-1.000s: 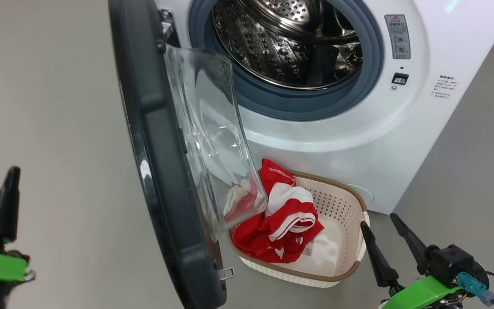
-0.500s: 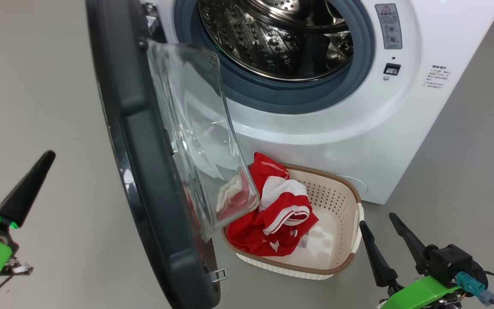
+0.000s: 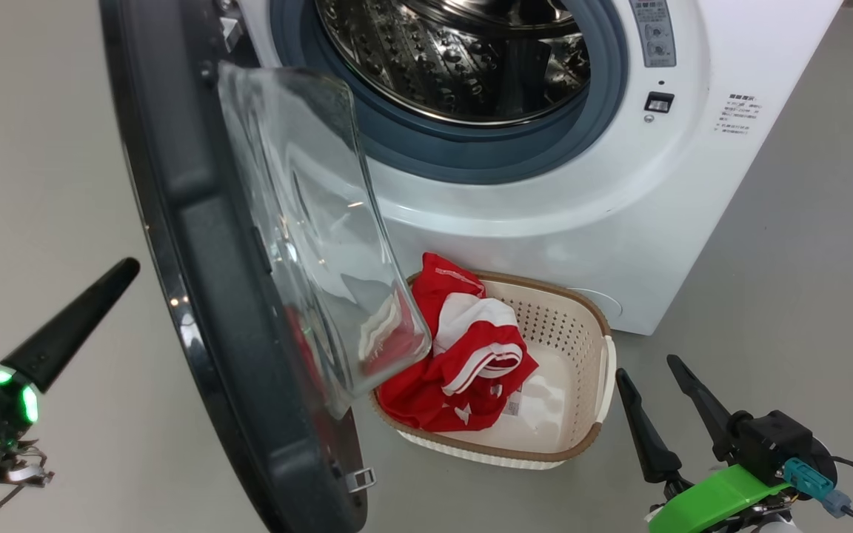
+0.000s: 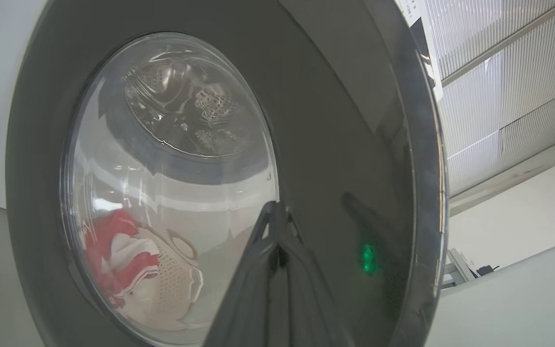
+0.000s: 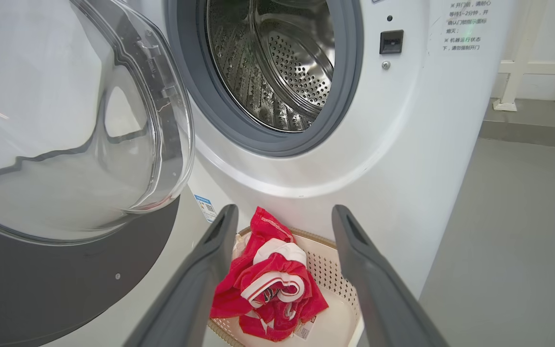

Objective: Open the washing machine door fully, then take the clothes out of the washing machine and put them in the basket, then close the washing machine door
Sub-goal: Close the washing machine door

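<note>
The white washing machine [image 3: 545,215] stands with its black-rimmed door [image 3: 197,222] swung open to the left, glass bowl [image 3: 308,222] bulging inward. Its steel drum [image 3: 456,59] looks empty. Red and white clothes [image 3: 456,355] lie in the cream basket [image 3: 582,355] on the floor below the opening. My left gripper [image 3: 126,270] is shut, outside the door, its tip pointing at the door's outer face [image 4: 335,144]. My right gripper [image 3: 645,370] is open and holds nothing, just right of the basket. In the right wrist view the clothes [image 5: 268,284] show between its fingers [image 5: 200,274].
Grey floor [image 3: 804,259] lies right of the machine and on the left beyond the door. A white rail [image 5: 523,62] and a pale wall run behind the machine's right side. A small blue label [image 5: 204,208] is on the machine's front near the basket.
The head camera has shifted, so the machine and basket sit further left and higher. My shut left gripper has tilted and moved closer to the door's outer side. The right gripper stays open.
</note>
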{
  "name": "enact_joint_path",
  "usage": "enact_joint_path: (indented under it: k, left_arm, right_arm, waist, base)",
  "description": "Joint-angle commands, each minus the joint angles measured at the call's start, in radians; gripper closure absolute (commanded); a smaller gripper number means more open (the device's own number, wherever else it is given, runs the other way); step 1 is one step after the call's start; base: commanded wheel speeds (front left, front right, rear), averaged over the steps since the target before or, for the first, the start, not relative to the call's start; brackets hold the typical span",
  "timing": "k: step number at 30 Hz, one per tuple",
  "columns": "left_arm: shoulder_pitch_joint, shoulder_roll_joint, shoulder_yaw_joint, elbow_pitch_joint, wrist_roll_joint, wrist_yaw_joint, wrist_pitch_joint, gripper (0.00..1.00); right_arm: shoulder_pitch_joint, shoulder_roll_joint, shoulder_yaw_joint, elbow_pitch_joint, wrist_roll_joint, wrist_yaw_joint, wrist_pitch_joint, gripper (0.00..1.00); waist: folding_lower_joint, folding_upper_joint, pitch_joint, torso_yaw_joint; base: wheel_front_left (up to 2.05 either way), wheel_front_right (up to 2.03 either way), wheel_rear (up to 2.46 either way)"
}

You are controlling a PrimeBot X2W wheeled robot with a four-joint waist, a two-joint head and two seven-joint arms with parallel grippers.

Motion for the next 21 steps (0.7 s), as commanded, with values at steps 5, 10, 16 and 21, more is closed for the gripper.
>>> enact_joint_path:
  k: [5,10,16,21]
  left_arm:
    - [-0.049,0.02,0.083,-0.043,0.0,-0.006,0.065,1.0]
    - [-0.058,-0.017,0.116,-0.065,0.004,-0.006,0.129,1.0]
    - [-0.082,-0.061,0.143,-0.069,0.024,-0.006,0.191,1.0]
    - [-0.108,-0.09,0.166,-0.066,0.039,-0.006,0.24,1.0]
  right_arm:
    - [-0.03,0.004,0.022,-0.022,-0.01,0.005,-0.006,0.0]
    - [-0.033,0.007,0.022,-0.022,-0.011,0.005,-0.006,0.0]
    - [-0.042,0.01,0.02,-0.023,-0.011,0.005,-0.006,0.0]
    - [-0.046,0.013,0.017,-0.026,-0.013,0.005,-0.006,0.0]
  waist:
    - [0.0,0.0,0.006,-0.008]
    - [0.0,0.0,0.009,-0.015]
    - [0.0,0.0,0.018,-0.025]
    - [0.0,0.0,0.026,-0.037]
  base:
    - [0.0,0.0,0.0]
    - [0.0,0.0,0.0]
    - [0.0,0.0,0.0]
    - [0.0,0.0,0.0]
